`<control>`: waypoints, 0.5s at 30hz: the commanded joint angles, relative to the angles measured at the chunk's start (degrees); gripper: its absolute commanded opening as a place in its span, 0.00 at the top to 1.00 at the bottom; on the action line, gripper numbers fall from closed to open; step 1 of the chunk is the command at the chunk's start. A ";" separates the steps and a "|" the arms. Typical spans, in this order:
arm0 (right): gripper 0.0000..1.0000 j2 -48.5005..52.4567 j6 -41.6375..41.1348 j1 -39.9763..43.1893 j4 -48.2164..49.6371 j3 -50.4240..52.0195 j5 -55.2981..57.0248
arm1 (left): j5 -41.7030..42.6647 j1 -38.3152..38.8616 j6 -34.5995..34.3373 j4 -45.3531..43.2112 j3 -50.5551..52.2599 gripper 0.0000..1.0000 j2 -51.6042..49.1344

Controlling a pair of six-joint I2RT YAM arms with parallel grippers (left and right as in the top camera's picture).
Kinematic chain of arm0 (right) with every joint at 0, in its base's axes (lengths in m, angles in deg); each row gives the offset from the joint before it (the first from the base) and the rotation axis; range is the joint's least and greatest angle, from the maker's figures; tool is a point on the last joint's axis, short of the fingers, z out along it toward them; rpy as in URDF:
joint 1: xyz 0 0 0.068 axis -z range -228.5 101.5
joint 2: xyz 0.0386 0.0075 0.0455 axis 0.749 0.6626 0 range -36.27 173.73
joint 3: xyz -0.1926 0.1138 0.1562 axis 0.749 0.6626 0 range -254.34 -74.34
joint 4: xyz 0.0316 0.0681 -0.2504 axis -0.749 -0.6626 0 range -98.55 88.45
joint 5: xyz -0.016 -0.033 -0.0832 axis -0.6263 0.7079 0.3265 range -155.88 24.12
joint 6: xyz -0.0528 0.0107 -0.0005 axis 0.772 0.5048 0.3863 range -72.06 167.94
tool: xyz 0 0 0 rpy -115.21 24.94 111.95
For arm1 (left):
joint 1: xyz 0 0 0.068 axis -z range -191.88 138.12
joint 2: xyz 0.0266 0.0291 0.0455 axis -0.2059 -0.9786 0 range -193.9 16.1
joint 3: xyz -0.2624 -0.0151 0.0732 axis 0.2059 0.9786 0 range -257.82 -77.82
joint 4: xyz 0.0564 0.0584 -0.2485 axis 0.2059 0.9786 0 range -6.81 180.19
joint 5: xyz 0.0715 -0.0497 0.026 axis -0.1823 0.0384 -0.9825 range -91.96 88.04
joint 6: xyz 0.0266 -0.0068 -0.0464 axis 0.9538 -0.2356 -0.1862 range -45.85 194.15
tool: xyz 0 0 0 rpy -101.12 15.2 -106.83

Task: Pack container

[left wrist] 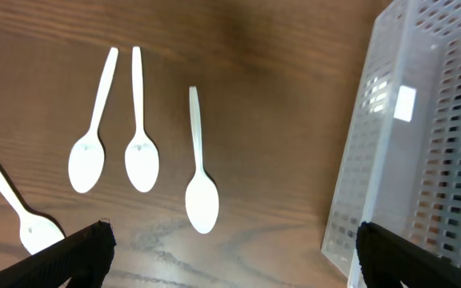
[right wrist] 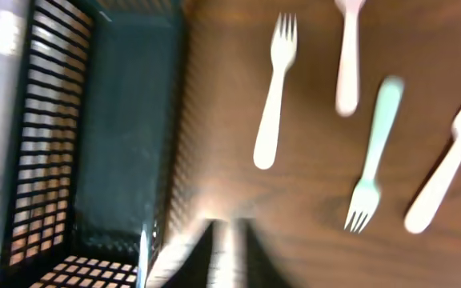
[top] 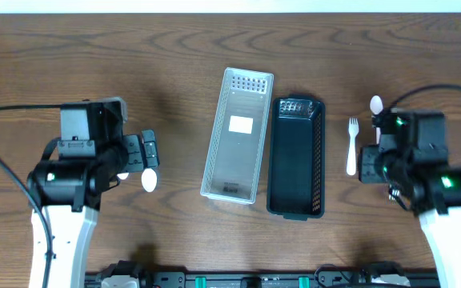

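A clear white basket [top: 238, 136] and a black basket [top: 297, 158] lie side by side mid-table; neither shows anything inside. My left gripper [top: 146, 152] is open and empty above white spoons [left wrist: 201, 168], [left wrist: 141, 128], [left wrist: 90, 128], with the clear basket [left wrist: 422, 160] to its right. My right gripper [top: 368, 164] hovers beside a white fork [top: 351, 146]. Its view is blurred: its fingers [right wrist: 229, 256] are close together with nothing between them. Beyond them lie the white fork [right wrist: 274, 96], a green fork [right wrist: 372, 160] and another white fork [right wrist: 446, 176], with the black basket [right wrist: 110, 120] on the left.
A fourth spoon [left wrist: 22, 216] lies at the left edge of the left wrist view. A white spoon [top: 376, 105] lies at the far right by the right arm. A pale handle [right wrist: 347, 56] shows at the top of the right wrist view. Cables run along both table sides.
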 commanded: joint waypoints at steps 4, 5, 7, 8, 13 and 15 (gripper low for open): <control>0.99 11.63 -6.84 0.55 -0.42 2.47 0.79 | -0.22 0.20 -0.07 2.54 -1.22 0.02 -3.02; 0.99 13.77 -6.80 0.52 -0.39 2.49 0.66 | -0.22 0.20 -0.07 2.84 -1.22 0.02 -3.26; 0.99 17.70 -6.78 0.48 0.09 2.49 0.39 | -0.22 0.20 -0.07 3.19 -1.22 0.02 -3.58; 0.99 19.71 -6.75 0.48 0.50 2.49 -0.20 | -0.22 0.20 -0.07 3.23 -1.22 0.02 -3.63; 0.99 27.52 -0.52 0.48 6.12 2.47 -12.76 | -0.22 0.20 -0.07 3.23 -1.22 0.02 -3.72; 0.99 29.29 1.38 0.48 8.94 2.47 -18.69 | -0.22 0.20 -0.07 3.28 -1.22 0.02 -3.72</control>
